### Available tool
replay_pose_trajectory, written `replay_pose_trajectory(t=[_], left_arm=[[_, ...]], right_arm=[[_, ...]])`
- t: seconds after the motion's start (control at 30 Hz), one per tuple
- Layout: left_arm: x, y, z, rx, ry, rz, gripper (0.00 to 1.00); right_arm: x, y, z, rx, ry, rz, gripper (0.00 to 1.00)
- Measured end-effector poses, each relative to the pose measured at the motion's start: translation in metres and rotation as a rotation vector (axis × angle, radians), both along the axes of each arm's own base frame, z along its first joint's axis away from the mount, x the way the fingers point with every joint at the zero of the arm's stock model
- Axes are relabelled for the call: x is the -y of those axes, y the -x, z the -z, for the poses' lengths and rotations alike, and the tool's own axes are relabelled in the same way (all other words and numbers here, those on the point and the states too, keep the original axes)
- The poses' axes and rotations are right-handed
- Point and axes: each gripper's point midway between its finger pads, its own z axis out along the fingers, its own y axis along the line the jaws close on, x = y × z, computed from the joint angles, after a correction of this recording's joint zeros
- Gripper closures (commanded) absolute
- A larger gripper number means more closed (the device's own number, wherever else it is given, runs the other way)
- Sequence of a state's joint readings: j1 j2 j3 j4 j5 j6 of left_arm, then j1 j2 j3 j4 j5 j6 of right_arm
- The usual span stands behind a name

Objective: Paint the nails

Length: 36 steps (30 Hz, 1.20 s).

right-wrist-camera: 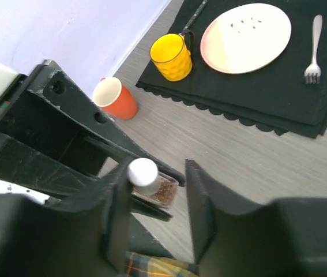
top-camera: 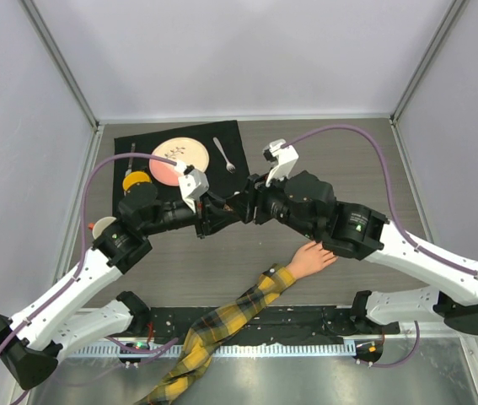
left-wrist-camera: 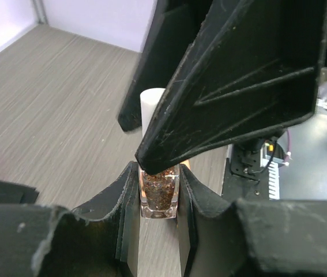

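L end effector is pinched on the glass body of a glittery polish bottle, mid-scene where the two arms meet. R end effector is spread, fingers either side of the bottle's white cap, one finger just beside it and a gap on the other side. Mannequin hand lies on the tabletop near the front edge, fingers partly under the R arm, w/ plaid sleeve running back toward the bases; nails too small to make out.

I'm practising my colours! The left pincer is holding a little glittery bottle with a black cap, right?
Not quite: the cap is white, not black, as the right wrist view shows. The left pincer does hold the little glittery bottle.
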<state>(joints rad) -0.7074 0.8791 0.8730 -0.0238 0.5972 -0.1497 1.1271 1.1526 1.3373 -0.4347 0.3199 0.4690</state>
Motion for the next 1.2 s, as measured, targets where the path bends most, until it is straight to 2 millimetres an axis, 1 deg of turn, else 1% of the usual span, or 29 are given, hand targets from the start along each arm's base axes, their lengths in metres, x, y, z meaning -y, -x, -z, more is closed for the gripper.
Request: replay_pose_trajectory(t=[0.03,0.07,0.1,0.2,0.27,0.3,0.4,0.43,0.47,0.5,0.57,0.6,0.63,0.67,0.73,0.77,0.83,0.87,0.93,1.0,1.07,1.2], left_arm=[[0.0,-0.001,0.001,-0.002,-0.003,-0.008,1.0],[-0.001,-0.003,0.002,-0.005,-0.007,-0.019,1.0],[-0.001,-0.003,0.003,-0.008,-0.01,-0.021,1.0],[-0.001,-0.001,0.002,-0.012,-0.005,-0.009,1.0],[0.001,0.005,0.0,-0.025,0.007,0.029,1.0],[0.002,0.011,-0.001,-0.037,0.019,0.062,1.0],[0.009,0.038,-0.007,-0.097,0.078,0.232,1.0],[0.011,0.048,-0.01,-0.124,0.098,0.295,1.0],[0.014,0.055,-0.012,-0.149,0.109,0.349,1.0],[0.015,0.059,-0.013,-0.162,0.113,0.393,1.0],[0.016,0.063,-0.012,-0.175,0.109,0.431,1.0],[0.015,0.064,-0.01,-0.176,0.103,0.436,1.0],[0.015,0.065,-0.008,-0.175,0.095,0.436,1.0],[0.015,0.064,-0.006,-0.171,0.091,0.427,1.0],[0.015,0.057,-0.002,-0.16,0.081,0.385,1.0],[0.016,0.052,0.0,-0.148,0.075,0.356,1.0],[0.018,0.041,0.004,-0.13,0.06,0.291,1.0],[0.018,0.034,0.006,-0.121,0.052,0.25,1.0],[0.017,0.022,0.01,-0.112,0.036,0.178,1.0],[0.015,0.011,0.015,-0.11,0.018,0.115,1.0],[0.013,0.005,0.019,-0.112,0.002,0.071,1.0],[0.007,0.0,0.018,-0.091,-0.004,0.015,1.0]], right_arm=[[-0.003,-0.001,0.001,-0.003,0.003,0.001,0.86],[-0.006,-0.001,0.001,-0.006,-0.001,-0.002,0.94],[-0.008,0.0,0.0,-0.001,0.0,-0.004,0.99],[-0.007,0.0,0.0,0.004,0.005,0.0,0.99],[-0.008,0.005,-0.002,0.021,0.012,-0.045,0.99],[-0.007,0.01,-0.003,0.038,0.012,-0.091,0.99],[-0.007,0.039,-0.008,0.067,-0.048,-0.331,0.99],[-0.007,0.048,-0.007,0.07,-0.071,-0.416,0.99],[-0.006,0.053,-0.008,0.073,-0.084,-0.461,0.99],[-0.005,0.058,-0.01,0.075,-0.093,-0.515,0.99],[-0.004,0.063,-0.01,0.08,-0.097,-0.564,0.99],[-0.004,0.065,-0.01,0.08,-0.096,-0.578,0.98],[-0.003,0.066,-0.009,0.081,-0.095,-0.583,0.88],[-0.002,0.065,-0.009,0.085,-0.094,-0.578,0.71],[0.001,0.059,-0.007,0.08,-0.086,-0.531,0.6],[0.003,0.052,-0.004,0.071,-0.078,-0.484,0.53],[0.009,0.036,0.002,0.032,-0.063,-0.358,0.49],[0.013,0.029,0.004,0.013,-0.061,-0.303,0.43],[0.019,0.019,0.004,-0.013,-0.074,-0.217,0.4],[0.024,0.015,-0.001,-0.017,-0.096,-0.159,0.38],[0.026,0.014,-0.007,-0.015,-0.115,-0.118,0.38],[0.019,0.02,-0.019,0.0,-0.128,-0.084,0.37]])
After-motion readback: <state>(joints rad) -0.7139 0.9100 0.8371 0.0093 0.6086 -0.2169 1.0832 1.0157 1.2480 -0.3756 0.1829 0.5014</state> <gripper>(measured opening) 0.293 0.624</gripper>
